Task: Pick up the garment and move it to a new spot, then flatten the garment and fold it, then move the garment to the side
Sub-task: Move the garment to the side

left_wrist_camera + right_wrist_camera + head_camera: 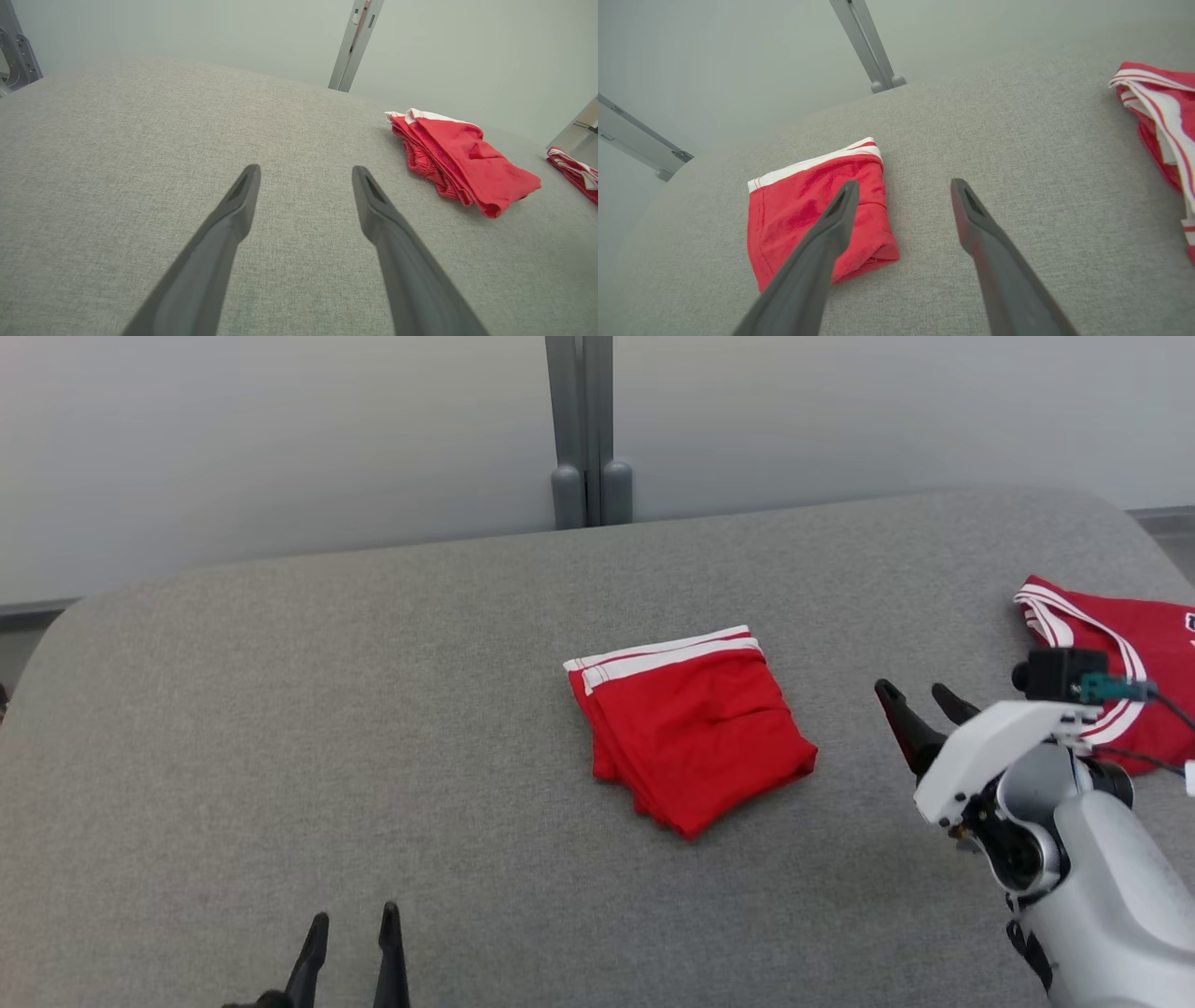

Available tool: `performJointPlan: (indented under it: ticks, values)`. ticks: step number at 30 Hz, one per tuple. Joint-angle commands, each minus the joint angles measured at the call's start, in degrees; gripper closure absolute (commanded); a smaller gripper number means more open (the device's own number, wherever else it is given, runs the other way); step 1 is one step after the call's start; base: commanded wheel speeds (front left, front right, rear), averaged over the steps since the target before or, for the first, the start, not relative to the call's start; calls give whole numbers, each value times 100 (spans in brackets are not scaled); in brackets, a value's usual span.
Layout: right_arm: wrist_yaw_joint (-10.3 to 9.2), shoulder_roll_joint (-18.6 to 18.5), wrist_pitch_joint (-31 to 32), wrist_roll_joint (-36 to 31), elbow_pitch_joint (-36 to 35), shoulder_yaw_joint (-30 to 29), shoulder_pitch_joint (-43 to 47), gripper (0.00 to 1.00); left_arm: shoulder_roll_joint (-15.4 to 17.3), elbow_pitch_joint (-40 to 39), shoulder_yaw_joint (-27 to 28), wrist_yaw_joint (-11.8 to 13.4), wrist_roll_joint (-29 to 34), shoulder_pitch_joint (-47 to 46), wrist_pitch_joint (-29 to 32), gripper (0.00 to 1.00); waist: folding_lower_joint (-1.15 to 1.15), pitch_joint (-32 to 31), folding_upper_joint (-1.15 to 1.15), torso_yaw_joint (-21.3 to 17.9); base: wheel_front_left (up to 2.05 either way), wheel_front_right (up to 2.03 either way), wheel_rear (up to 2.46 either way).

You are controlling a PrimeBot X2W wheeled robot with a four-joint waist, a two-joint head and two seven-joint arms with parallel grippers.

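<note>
Garment (691,728), red with a white-striped waistband, lies folded into a compact square on the grey padded table (280,728). It sits in front of the grey post (586,429) that stands behind the table's far edge, a little to the post's right. The waistband side faces the post, and a folded corner points away from it.

The right gripper (910,689) hovers farther to the post's right than the garment, near it but apart. Its fingers are spread wide with nothing between them, and they angle back toward the post's side. The left gripper (355,912) is at the table's near side, to the post's left and far out from it. It too is released and empty, well apart from the garment.

A second red-and-white garment (1120,653) lies bunched far to the post's right, by the table's right edge and partly behind the right wrist.

To the post's left, bare grey cloth runs from the far edge to the near side. A bare strip also separates the folded garment from the edge below the post. The table's far corners on both sides of the post are rounded.
</note>
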Motion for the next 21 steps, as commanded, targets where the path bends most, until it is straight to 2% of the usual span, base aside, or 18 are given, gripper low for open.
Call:
performJointPlan:
  ticks: [1,4,10,16,17,18,21]
  values:
    - [-1,25,317,-8,146,-8,-284,0,14,30,-74,-46,16,-218,-17,0,0,466,0,326,0,0,0]
    - [-1,53,893,-127,572,-80,-886,0,16,110,-267,-100,-12,-520,-17,0,0,785,0,606,0,0,0]
    - [-2,184,1320,-563,1520,-342,-1646,0,15,258,-483,-151,-76,-959,-17,0,0,1193,0,1038,0,0,0]
    - [-1,358,1588,-840,2343,-501,-1992,0,14,331,-501,-159,-97,-1159,-17,0,0,1317,0,1199,0,0,0]
    - [-2,412,1576,-804,2417,-557,-2019,40,14,332,-485,-150,-101,-1160,-17,0,0,1318,0,1187,0,0,0]
    - [-1,472,1516,-757,2455,-588,-2060,100,15,328,-462,-135,-102,-1157,-17,0,0,1317,0,1154,0,0,0]
    - [-2,571,1330,-625,2468,-626,-2119,100,14,294,-376,-117,-88,-1122,-17,0,0,1297,0,949,0,0,0]
